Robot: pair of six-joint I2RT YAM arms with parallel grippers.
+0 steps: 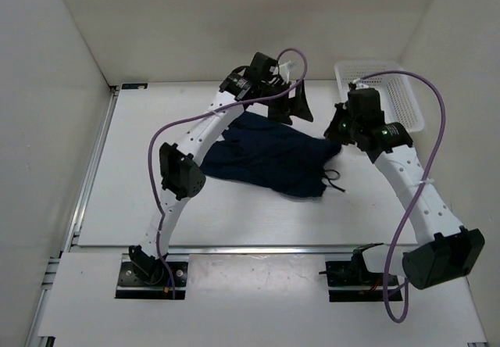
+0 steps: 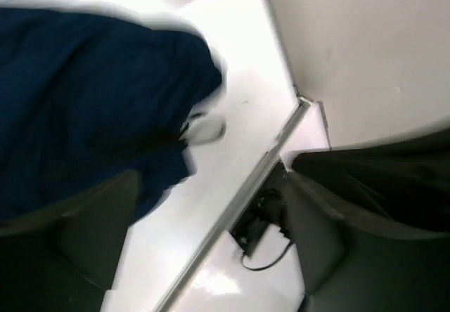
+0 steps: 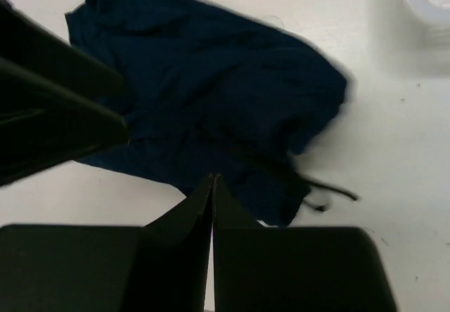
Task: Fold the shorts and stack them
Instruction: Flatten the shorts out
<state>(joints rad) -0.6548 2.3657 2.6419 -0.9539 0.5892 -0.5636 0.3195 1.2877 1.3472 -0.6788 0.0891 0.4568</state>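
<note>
The shorts [image 1: 269, 155] are dark navy and lie crumpled in the middle of the table, their drawstring [image 1: 334, 181] trailing off the right end. My left gripper [image 1: 293, 105] hangs over their far edge, open. In the left wrist view its fingers [image 2: 70, 242] stand wide apart with the table and its metal rail between them, and the shorts [image 2: 84, 94] fill the upper left. My right gripper [image 1: 338, 132] sits at the shorts' right corner. Seen from the right wrist, it [image 3: 212, 180] is shut tip to tip over the near edge of the shorts [image 3: 211, 101], with no cloth visibly pinched.
A white plastic basket [image 1: 398, 97] stands at the back right, and its corner [image 3: 425, 3] shows in the right wrist view. White walls close in the table on the left, back and right. A metal rail [image 2: 232, 221] runs along the table's near edge.
</note>
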